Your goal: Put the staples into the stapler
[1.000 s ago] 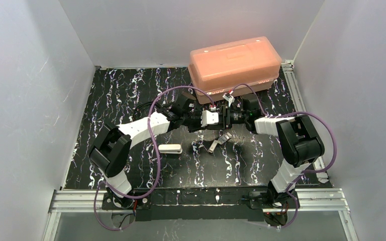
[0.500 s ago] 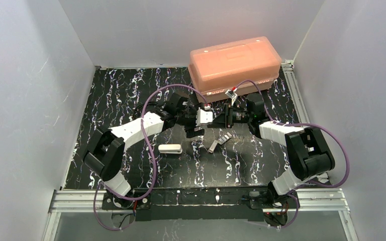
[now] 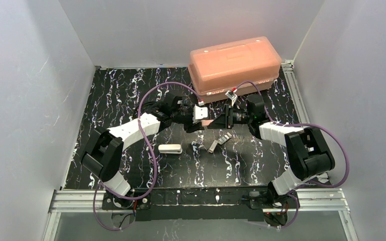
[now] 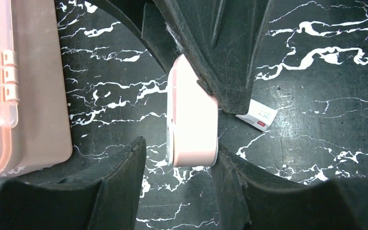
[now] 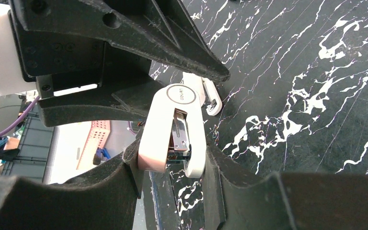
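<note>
The white oblong stapler (image 3: 170, 148) lies flat on the black marbled mat, left of centre, apart from both grippers; it also shows in the right wrist view (image 5: 204, 91). Two short silver staple strips (image 3: 224, 138) (image 3: 212, 146) lie on the mat to its right. A tiny whitish packet (image 4: 258, 115) lies nearby. My right gripper (image 3: 214, 122) (image 5: 172, 153) is shut on a short pinkish block (image 5: 165, 124) with a metal part inside, held above the mat. My left gripper (image 3: 204, 119) (image 4: 179, 148) is open around the block's (image 4: 194, 127) other end, with a gap on one side.
A large orange plastic box (image 3: 233, 63) with a closed lid stands at the back right of the mat, just behind both grippers; its side shows in the left wrist view (image 4: 26, 96). White walls close in the mat on three sides.
My left gripper has moved up slightly. My right arm shifted its elbow outward, with the pinkish block still in its jaws. Stapler and staples have not moved.
</note>
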You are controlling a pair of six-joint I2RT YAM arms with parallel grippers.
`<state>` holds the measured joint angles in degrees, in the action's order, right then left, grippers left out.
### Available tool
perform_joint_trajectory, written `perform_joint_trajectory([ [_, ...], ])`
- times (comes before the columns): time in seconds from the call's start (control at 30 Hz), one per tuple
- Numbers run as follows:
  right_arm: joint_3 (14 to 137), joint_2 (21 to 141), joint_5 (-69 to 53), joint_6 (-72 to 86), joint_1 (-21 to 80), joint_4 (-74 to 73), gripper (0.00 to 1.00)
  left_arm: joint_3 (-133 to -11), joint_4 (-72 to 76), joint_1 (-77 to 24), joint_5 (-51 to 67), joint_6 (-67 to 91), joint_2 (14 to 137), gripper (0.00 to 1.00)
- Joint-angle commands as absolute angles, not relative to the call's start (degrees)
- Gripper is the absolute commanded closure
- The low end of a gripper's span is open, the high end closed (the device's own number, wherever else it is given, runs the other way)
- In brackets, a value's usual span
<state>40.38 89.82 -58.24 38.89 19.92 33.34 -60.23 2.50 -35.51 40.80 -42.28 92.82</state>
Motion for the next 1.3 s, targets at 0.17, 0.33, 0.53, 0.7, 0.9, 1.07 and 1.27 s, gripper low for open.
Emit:
perform_joint_trajectory([
  [0.17,40.2,88.4,-58.0,38.6,20.0,34.5,0.99,-60.4,4.4,-35.8,44.1,-40.4,91.2,0.68],
  [0.33,40.3,88.3,-57.0,38.3,20.0,32.8,0.88,-61.1,2.2,-36.0,44.5,-42.0,91.8,0.98],
  [0.53,40.1,87.8,-56.7,37.6,20.1,30.5,0.25,-62.9,-4.4,-36.1,43.9,-48.2,91.7,1.0],
  [0.7,40.2,88.3,-57.4,36.8,20.8,29.9,0.11,-63.6,-6.7,-36.1,44.2,-50.8,91.9,1.0],
  [0.9,41.1,89.9,-58.4,36.7,22.0,29.7,0.04,-64.0,-7.0,-36.6,43.9,-51.1,92.4,1.0],
  [1.07,42.0,91.4,-59.5,36.8,23.3,29.8,0.08,-64.7,-7.9,-37.0,43.3,-51.5,92.8,1.0],
  [1.27,42.2,92.2,-60.7,36.3,23.3,30.7,0.61,-64.8,-8.1,-37.0,42.9,-51.9,93.0,1.0],
])
